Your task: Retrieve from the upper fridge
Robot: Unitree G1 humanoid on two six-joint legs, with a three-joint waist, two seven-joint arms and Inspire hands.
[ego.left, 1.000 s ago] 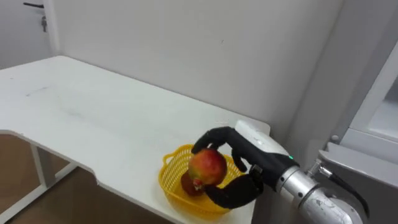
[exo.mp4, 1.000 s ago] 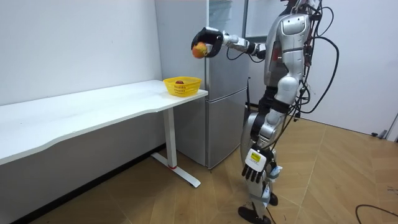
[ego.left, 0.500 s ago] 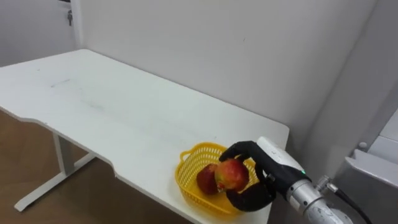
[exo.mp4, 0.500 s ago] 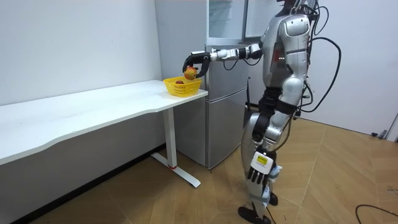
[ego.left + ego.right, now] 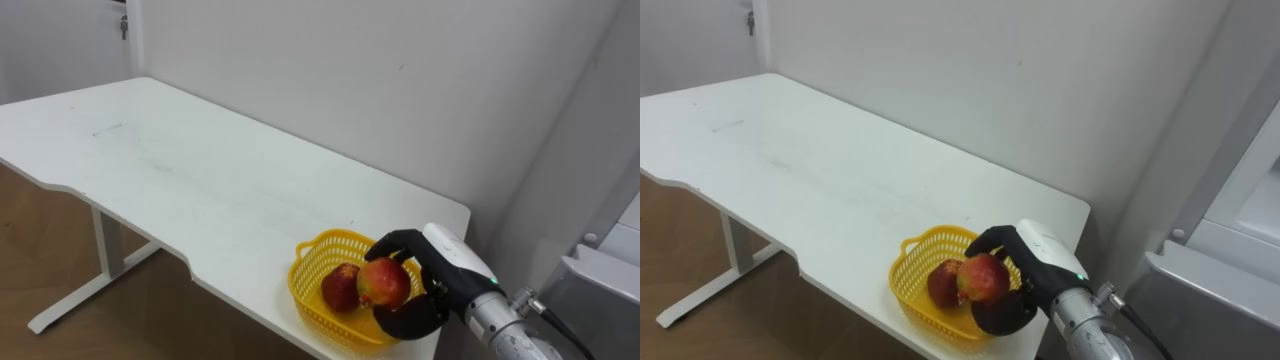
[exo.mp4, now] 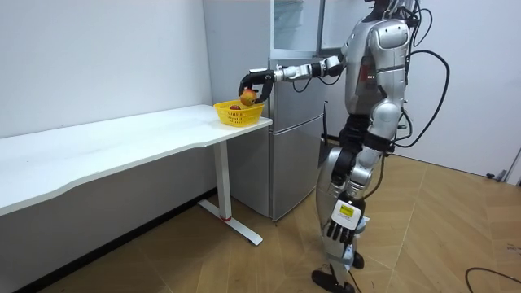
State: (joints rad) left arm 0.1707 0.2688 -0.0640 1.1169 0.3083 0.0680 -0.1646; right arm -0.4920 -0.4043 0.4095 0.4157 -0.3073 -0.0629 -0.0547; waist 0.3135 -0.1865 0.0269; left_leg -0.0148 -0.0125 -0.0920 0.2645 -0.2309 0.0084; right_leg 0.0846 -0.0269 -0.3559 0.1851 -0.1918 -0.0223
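Note:
My right hand is shut on a red and yellow fruit and holds it just over the right side of a yellow basket. A darker red fruit lies inside the basket, close beside the held one. The basket stands on the near right corner of the white table. In the room view the right arm reaches out to the basket from the robot standing by the fridge. My left hand hangs low at my side with relaxed fingers.
The fridge's grey edge rises just right of the table corner, its upper door open in the room view. A white wall runs behind the table. The long tabletop stretches away to the left, with wooden floor below.
My right hand has come down with the fruit from well above the basket to its rim. The head camera has shifted, so the table shows further right.

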